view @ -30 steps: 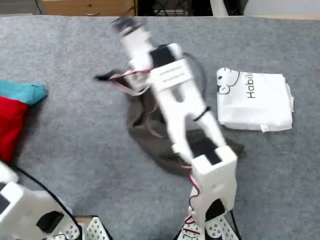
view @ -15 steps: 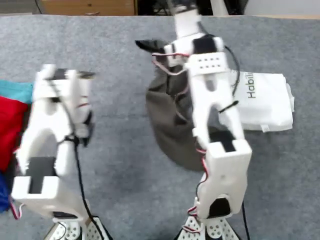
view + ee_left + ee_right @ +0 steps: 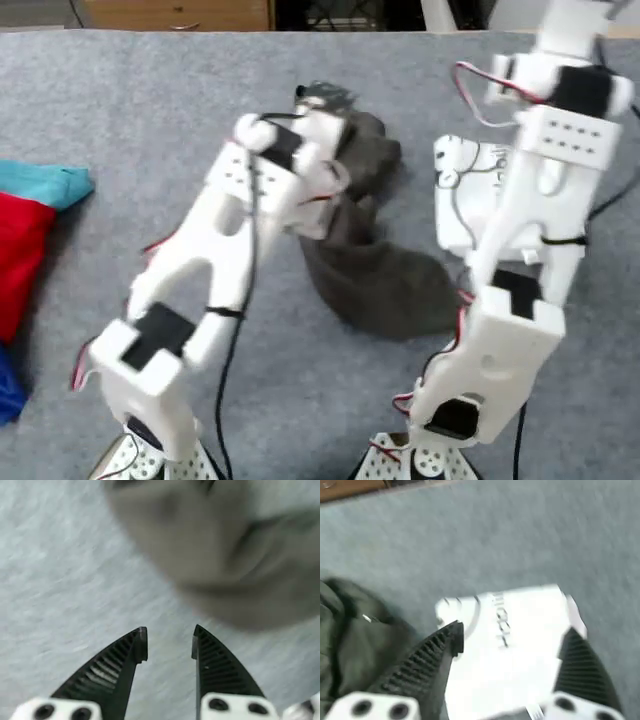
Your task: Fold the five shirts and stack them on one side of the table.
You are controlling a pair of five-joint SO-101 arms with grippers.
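Left hand (image 3: 169,644) parted — near crumpled dark shirt (image 3: 385,285)

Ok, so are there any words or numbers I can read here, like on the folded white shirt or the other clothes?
Folded white shirt: dark letters beside a black line drawing, too blurred to read in the right wrist view. In the high view the right arm covers most of them.
Crumpled dark grey-brown shirt: no print shows.
Red cloth, teal cloth and blue cloth at the table's edge: no print shows.
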